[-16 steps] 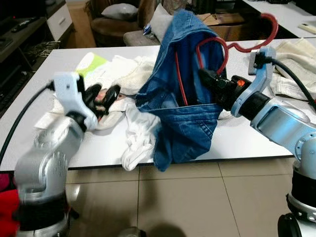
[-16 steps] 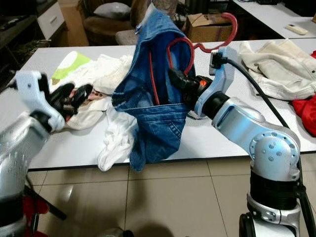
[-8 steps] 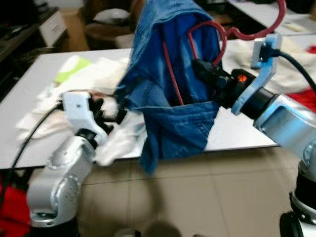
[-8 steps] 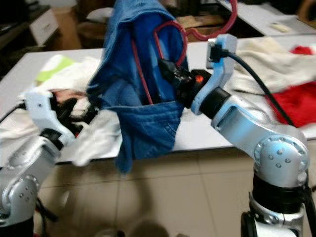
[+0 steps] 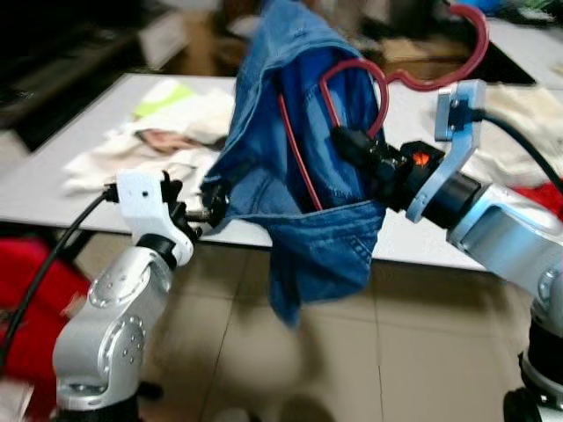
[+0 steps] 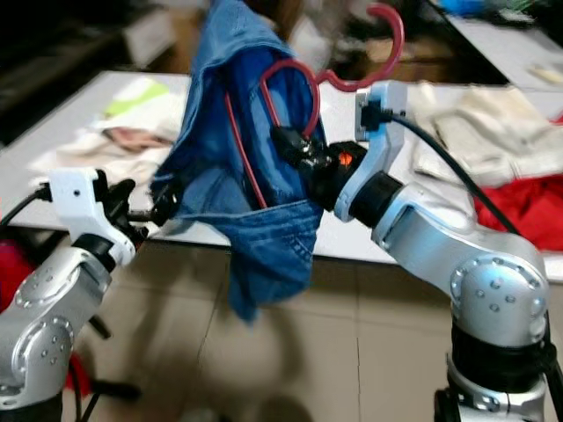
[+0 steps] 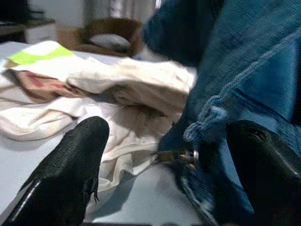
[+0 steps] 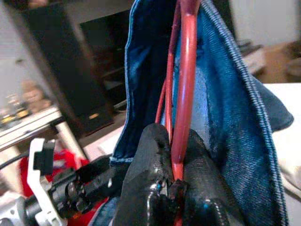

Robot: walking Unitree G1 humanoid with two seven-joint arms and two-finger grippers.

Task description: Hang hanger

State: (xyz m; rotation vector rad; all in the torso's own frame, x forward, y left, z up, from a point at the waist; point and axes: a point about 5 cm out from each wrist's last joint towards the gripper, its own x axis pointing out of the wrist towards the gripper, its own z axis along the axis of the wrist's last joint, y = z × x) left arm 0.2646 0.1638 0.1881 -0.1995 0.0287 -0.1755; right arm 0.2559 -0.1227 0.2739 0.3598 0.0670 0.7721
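Note:
A red wire hanger (image 5: 378, 83) carries a blue denim garment (image 5: 308, 176) held up in front of the white table (image 5: 97, 189). Its hook (image 5: 466, 44) sticks up above my right wrist. My right gripper (image 5: 347, 142) is shut on the hanger's wire, and the right wrist view has both fingers (image 8: 150, 155) pinched on the red wire (image 8: 183, 80). My left gripper (image 5: 204, 209) is open at the denim's lower left edge. In the left wrist view the denim hem (image 7: 207, 117) lies between its spread fingers (image 7: 70, 169), close to one of them.
White and cream clothes (image 5: 176, 123) lie heaped on the table's left part. A cream jacket (image 6: 475, 123) and a red cloth (image 6: 528, 202) lie at its right. Something red (image 5: 35, 281) sits low at my left. Tiled floor (image 5: 422, 352) lies below.
The whole view has shifted and blurred, so the camera moved. My left gripper has left the white clothes and come up to the denim's edge. The right gripper still holds the hanger.

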